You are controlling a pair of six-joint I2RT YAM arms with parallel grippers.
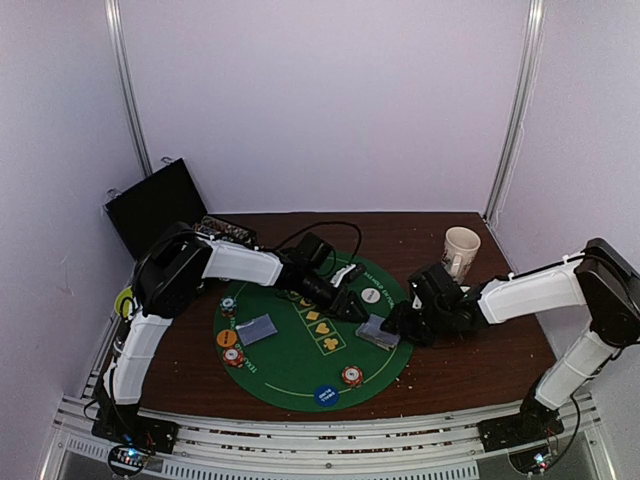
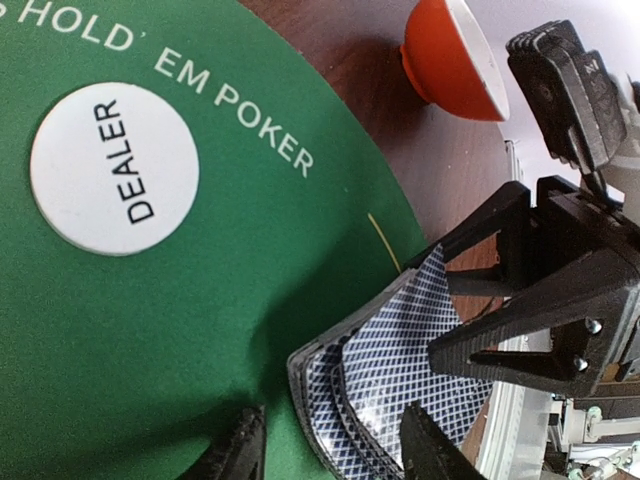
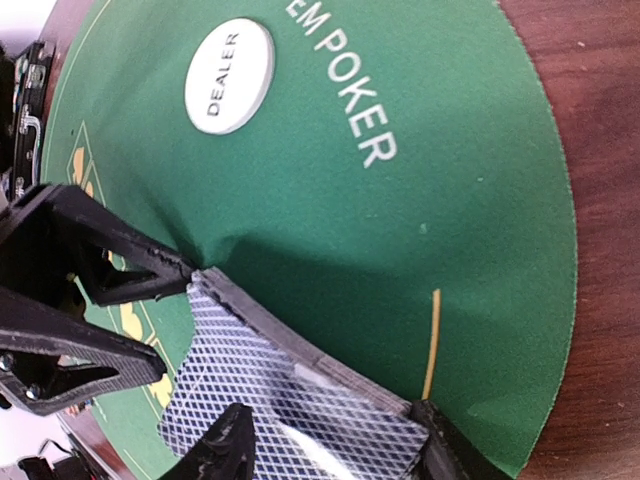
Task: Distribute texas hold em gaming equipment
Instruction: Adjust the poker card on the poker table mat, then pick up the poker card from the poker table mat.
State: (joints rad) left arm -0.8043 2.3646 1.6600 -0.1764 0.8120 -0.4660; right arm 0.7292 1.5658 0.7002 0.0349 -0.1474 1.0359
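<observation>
Deck (image 3: 290, 390) bowed, between right gripper's opening jaws; left gripper (image 2: 332, 425) straddles end, grip unclear.

Pale lilac walls (image 1: 320, 100) enclose a dark, seemingly wooden table (image 1: 480, 370).

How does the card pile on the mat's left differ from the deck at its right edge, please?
The small grey-backed card pile lies flat; the thick deck is bowed and fanned. The pile sits untouched; the deck is between the right gripper's opening jaws. Both are over the round green felt mat.
</observation>
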